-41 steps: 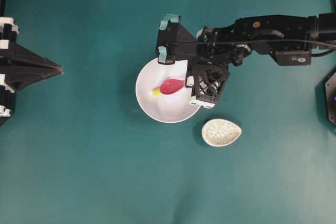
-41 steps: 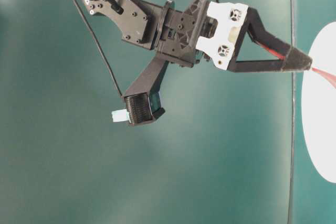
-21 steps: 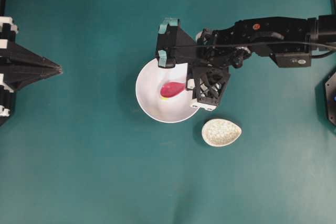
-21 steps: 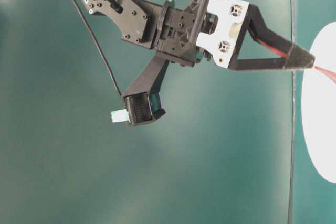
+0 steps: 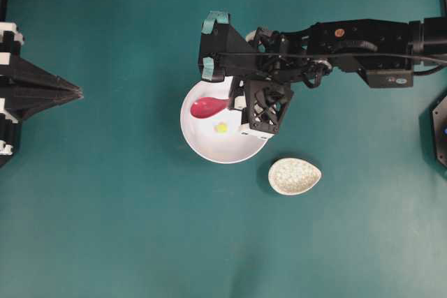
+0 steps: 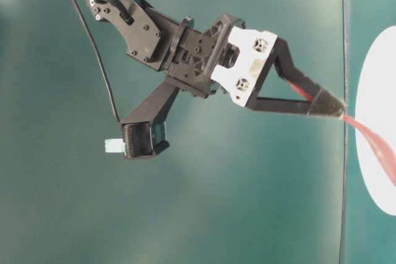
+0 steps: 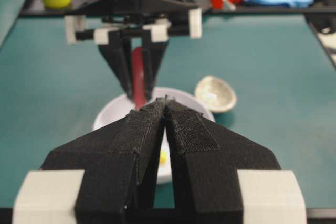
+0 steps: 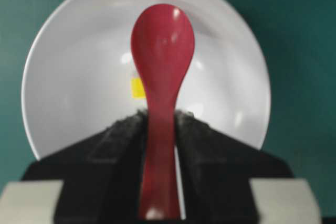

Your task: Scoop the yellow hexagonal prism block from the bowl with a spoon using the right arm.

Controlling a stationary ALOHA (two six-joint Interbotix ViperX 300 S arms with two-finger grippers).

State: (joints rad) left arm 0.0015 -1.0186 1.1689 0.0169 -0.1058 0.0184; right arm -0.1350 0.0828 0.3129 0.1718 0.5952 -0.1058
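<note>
Overhead view: even, fairly bright light; soft short shadows lie under the right arm [image 5: 363, 43] and beside the speckled rest [image 5: 294, 176]; the picture is sharp, the teal table [image 5: 105, 228] slightly darker toward the corners. Table-level view: the table's surface shows mottled lighter patches; the white bowl [image 6: 374, 122] is blown out to flat white without detail; the arm is in focus. Left wrist view: the left gripper [image 7: 166, 109] is soft and close; background clutter at the top is blurred. Right wrist view: the spoon [image 8: 161, 66] carries small specular highlights; the bowl shows several glare spots; the near gripper fingers [image 8: 118, 150] are blurred and the yellow block [image 8: 138, 88] soft-edged.
</note>
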